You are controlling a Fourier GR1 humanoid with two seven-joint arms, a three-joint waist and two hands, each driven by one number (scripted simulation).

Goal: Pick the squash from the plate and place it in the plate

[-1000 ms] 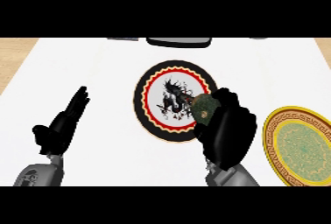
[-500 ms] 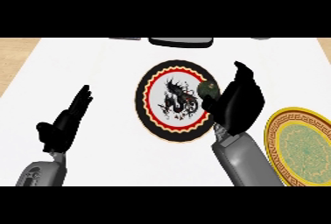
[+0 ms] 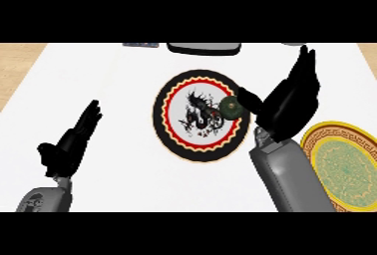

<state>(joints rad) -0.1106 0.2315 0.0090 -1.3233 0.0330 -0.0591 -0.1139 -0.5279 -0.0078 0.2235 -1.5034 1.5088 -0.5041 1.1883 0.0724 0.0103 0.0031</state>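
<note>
A dark green squash (image 3: 232,106) lies on the right part of a round plate (image 3: 177,129) with a black rim, red ring and a dragon picture. My right hand (image 3: 289,102) stands just right of the squash, fingers straight and pointing up, thumb beside the squash. A second plate (image 3: 346,164), gold-rimmed with a green centre, lies at the right, partly behind my right forearm. My left hand (image 3: 71,142) rests open at the lower left, fingers up.
A grey object (image 3: 204,48) and a small dark item (image 3: 140,44) sit at the counter's far edge. The white counter top (image 3: 110,89) ends at wooden strips left and right.
My right hand has risen and straightened from a curl over the squash; it now stands open beside it. The squash shows more plainly. The left hand has barely moved.
</note>
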